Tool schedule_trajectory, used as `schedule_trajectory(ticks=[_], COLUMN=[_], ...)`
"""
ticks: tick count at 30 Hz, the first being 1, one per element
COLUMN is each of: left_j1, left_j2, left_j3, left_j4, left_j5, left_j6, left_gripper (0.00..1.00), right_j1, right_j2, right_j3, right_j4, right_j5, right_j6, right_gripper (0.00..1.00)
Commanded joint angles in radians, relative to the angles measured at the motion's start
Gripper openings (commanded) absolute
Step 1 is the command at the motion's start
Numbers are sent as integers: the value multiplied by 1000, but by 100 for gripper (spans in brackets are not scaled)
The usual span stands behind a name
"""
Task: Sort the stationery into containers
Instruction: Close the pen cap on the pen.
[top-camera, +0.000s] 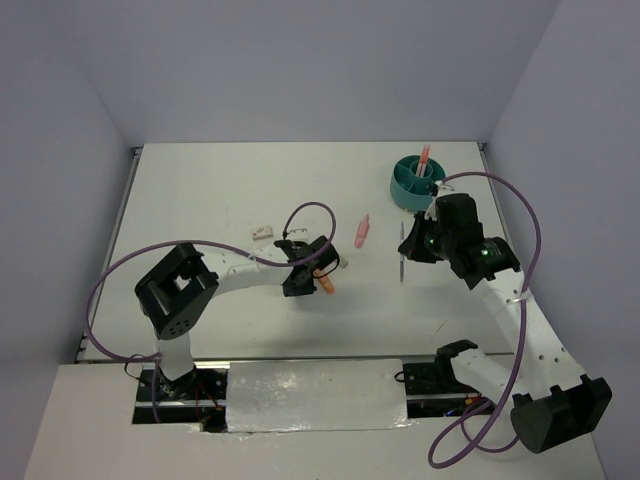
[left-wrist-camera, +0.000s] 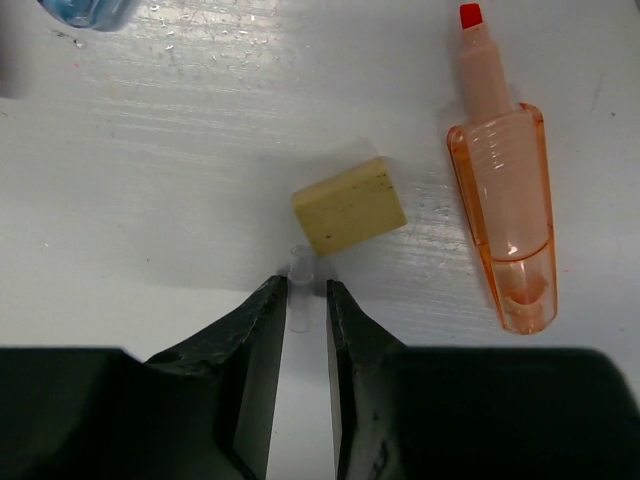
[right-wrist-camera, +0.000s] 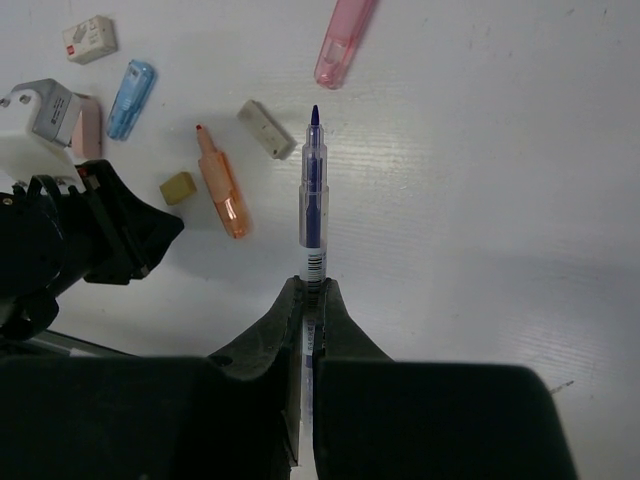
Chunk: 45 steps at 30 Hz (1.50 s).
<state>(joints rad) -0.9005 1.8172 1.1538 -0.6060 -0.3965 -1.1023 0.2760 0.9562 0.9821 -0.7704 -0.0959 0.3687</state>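
Observation:
My right gripper (right-wrist-camera: 312, 285) is shut on a thin blue pen (right-wrist-camera: 313, 200) with a clear barrel and holds it above the table, tip pointing away. In the top view this gripper (top-camera: 412, 245) and the pen (top-camera: 402, 252) are just in front of the round teal cup (top-camera: 418, 183), which has a pink pen (top-camera: 425, 157) standing in it. My left gripper (left-wrist-camera: 305, 290) is low over the table with its jaws a narrow gap apart. A small clear cap (left-wrist-camera: 300, 285) lies between the tips. A tan eraser (left-wrist-camera: 350, 205) lies just beyond them and an orange marker (left-wrist-camera: 503, 200) to the right.
The right wrist view shows a pink marker (right-wrist-camera: 344, 40), a whitish eraser (right-wrist-camera: 266, 129), a blue block (right-wrist-camera: 131, 85), a pink block (right-wrist-camera: 88, 130), a grey block (right-wrist-camera: 50, 105) and a white labelled eraser (right-wrist-camera: 90, 38). The left gripper (right-wrist-camera: 90, 240) sits beside them. Walls enclose the table.

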Motion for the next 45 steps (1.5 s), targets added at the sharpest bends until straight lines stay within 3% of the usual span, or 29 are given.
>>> schedule_trajectory(ticks=[1, 5, 12, 13, 16, 18, 21, 22, 23, 25, 26, 27, 33, 45], left_j1=[-5, -5, -5, -5, -5, -5, 61, 143, 188, 317, 343, 360, 377, 376], left_j2=[14, 7, -22, -54, -198, -350, -541, -585, -622, -697, -705, -704, -642, -645], left_j3=[-46, -74, -72, -50, 15, 64, 73, 43, 20, -66, -81, -85, -43, -74], left_j4=[35, 63, 16, -29, -95, -78, 143, 226, 415, 648, 833, 897, 1106, 1123], left_j5=[-4, -1, 4, -7, -28, -42, 81, 158, 339, 537, 685, 730, 912, 920], left_j6=[5, 12, -4, -4, 25, 62, 202, 222, 222, 161, 132, 108, 6, -60], left_gripper=[34, 32, 6, 0, 0, 0, 0, 0, 0, 0, 0, 0, 0, 0], right_j1=[-6, -8, -6, -6, -4, 2, 20, 29, 43, 64, 104, 126, 267, 281], right_j2=[-2, -5, -22, -27, -39, -53, -73, -77, -80, -79, -92, -100, -79, -39], right_j3=[40, 38, 40, 32, -2, -17, -55, -87, -108, -177, -197, -209, -154, -22], right_j4=[22, 26, 42, 78, 129, 157, 212, 289, 340, 552, 616, 729, 878, 777], right_j5=[-27, -33, -76, -168, -375, -430, -531, -566, -655, -741, -740, -729, -637, -581], right_j6=[-7, 1, 4, -11, -72, -80, -53, 14, 66, 246, 303, 346, 426, 300], right_gripper=[0, 0, 0, 0, 0, 0, 0, 0, 0, 0, 0, 0, 0, 0])
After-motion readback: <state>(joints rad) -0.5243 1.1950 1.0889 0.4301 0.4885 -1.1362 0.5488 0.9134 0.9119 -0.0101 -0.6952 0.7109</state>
